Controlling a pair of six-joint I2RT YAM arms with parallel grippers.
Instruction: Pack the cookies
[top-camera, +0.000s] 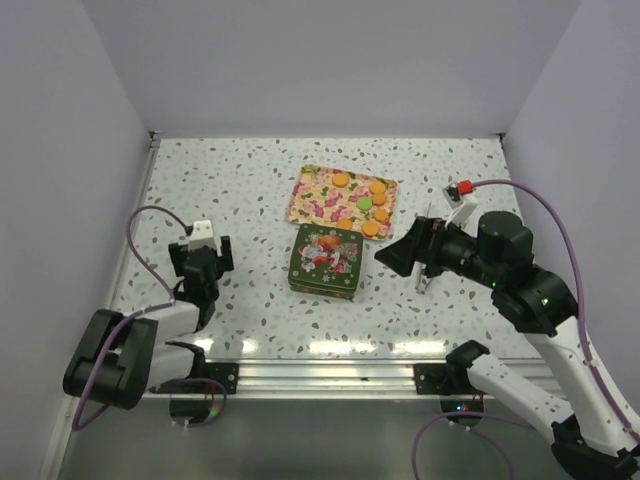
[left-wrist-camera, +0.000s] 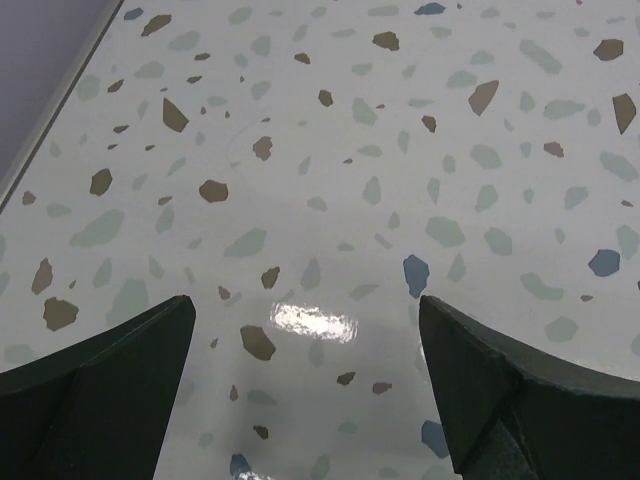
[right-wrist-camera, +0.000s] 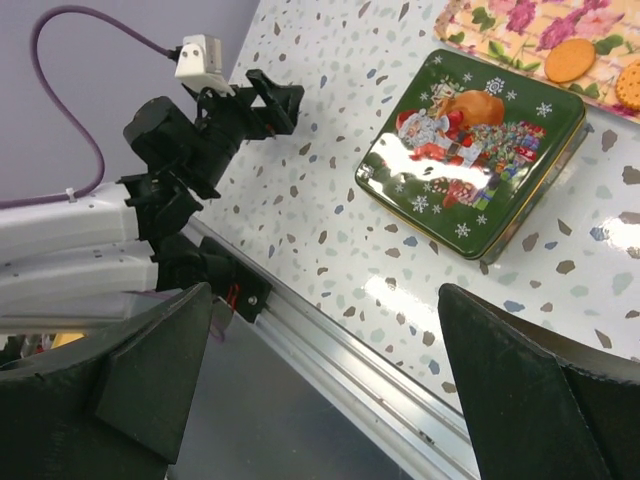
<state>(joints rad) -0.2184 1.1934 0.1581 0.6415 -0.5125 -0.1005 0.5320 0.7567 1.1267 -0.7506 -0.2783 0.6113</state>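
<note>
Cookies (top-camera: 378, 186) are laid out on the floral tray (top-camera: 310, 195) at the back centre of the table (top-camera: 240, 190), mostly orange, some green. A closed green Christmas tin (top-camera: 326, 259) is set just in front. Left gripper (left-wrist-camera: 305, 330) is spread wide over the tabletop, nothing gripped. Right gripper (right-wrist-camera: 325, 320) is spread wide right of the tin, nothing gripped.

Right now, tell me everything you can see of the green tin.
The tin is a squarish, round-cornered box, glossy like metal, dark green with a Santa scene and white snowflakes on its lid and a gold rim. Closed, it lies flat on the table, just on the near side of the tray; whether they touch is unclear. Nothing grips it.
</note>
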